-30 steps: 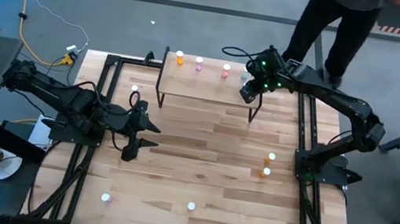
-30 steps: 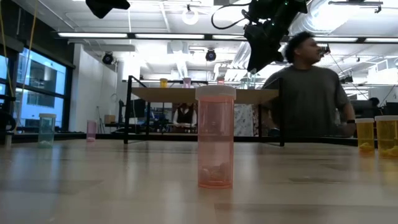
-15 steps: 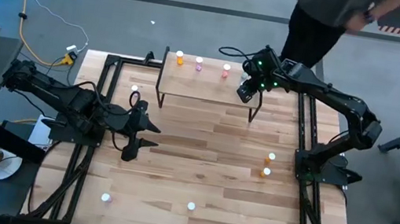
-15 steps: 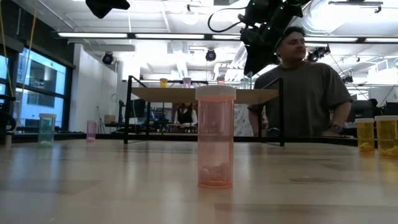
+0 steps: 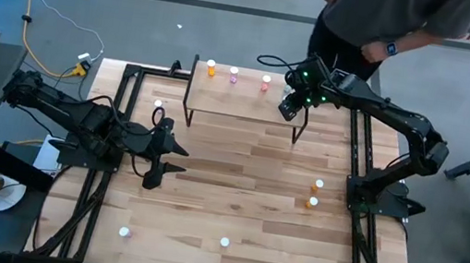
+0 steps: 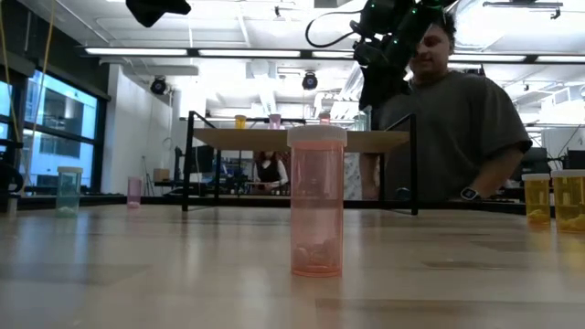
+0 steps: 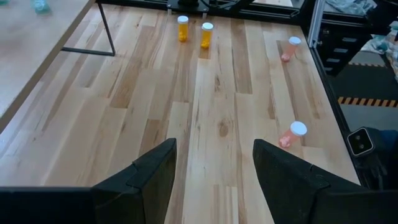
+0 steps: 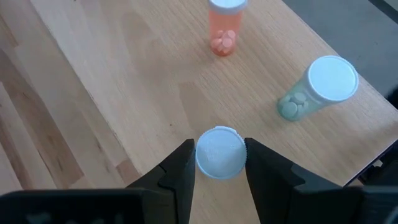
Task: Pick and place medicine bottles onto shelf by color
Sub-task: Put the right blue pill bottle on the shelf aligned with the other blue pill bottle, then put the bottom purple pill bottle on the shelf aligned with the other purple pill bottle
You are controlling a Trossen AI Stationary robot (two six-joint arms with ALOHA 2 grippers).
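High view: my right gripper [image 5: 290,108] hangs over the right end of the small light-wood shelf [image 5: 244,103] on black legs; my left gripper [image 5: 176,160] waits over the table's left half.

Right wrist view: my fingers [image 8: 179,168] clasp a white-capped bottle [image 8: 220,152] — beside a teal bottle [image 8: 318,88] and a pink one [image 8: 225,26].

Left wrist view: jaws apart — empty.
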